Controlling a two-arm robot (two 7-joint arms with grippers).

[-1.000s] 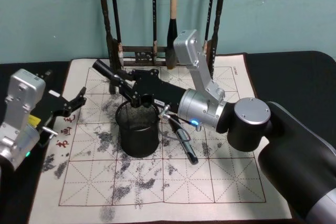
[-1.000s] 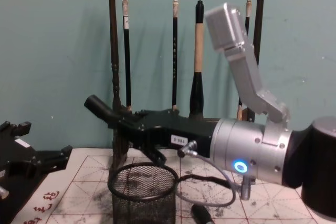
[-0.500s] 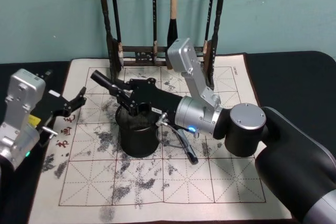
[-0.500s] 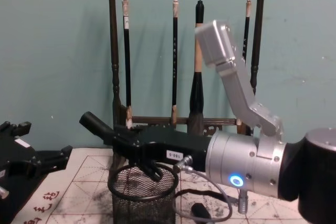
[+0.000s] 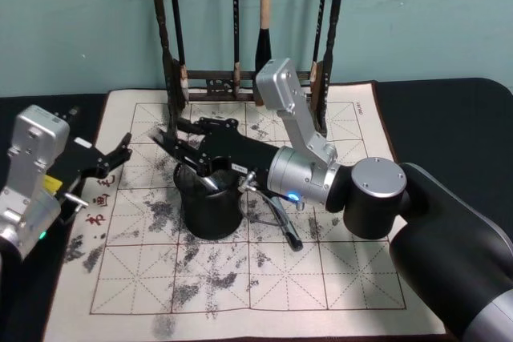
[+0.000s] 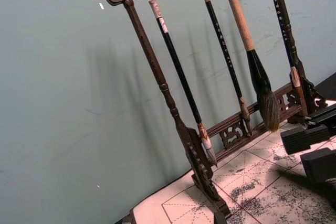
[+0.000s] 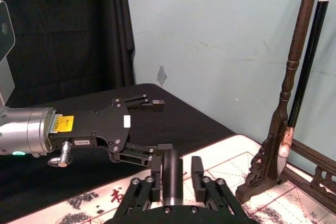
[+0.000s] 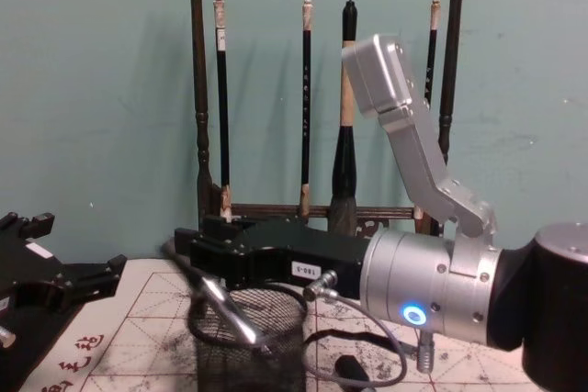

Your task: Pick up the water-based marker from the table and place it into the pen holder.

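Note:
The black mesh pen holder (image 5: 210, 210) stands on the stained calligraphy mat (image 5: 321, 278) that covers the table. My right gripper (image 5: 180, 150) hovers just above its rim with the fingers open. The dark water-based marker (image 8: 220, 305) shows as a tilted blur below the fingers, its lower end inside the pen holder (image 8: 248, 355). In the right wrist view the marker (image 7: 172, 177) lies between the spread fingers (image 7: 197, 167) with a gap beside it. My left gripper (image 5: 120, 150) rests open at the mat's left edge, well away from the holder.
A tall dark wooden brush rack (image 5: 240, 78) with several hanging brushes stands at the back of the mat, close behind my right arm. A dark pen-like object (image 5: 284, 226) lies on the mat just right of the holder. The front half of the mat is stained with ink.
My right gripper came down over the holder and opened. The marker, held at a slant before, has tipped downward into the holder. The left arm has not moved.

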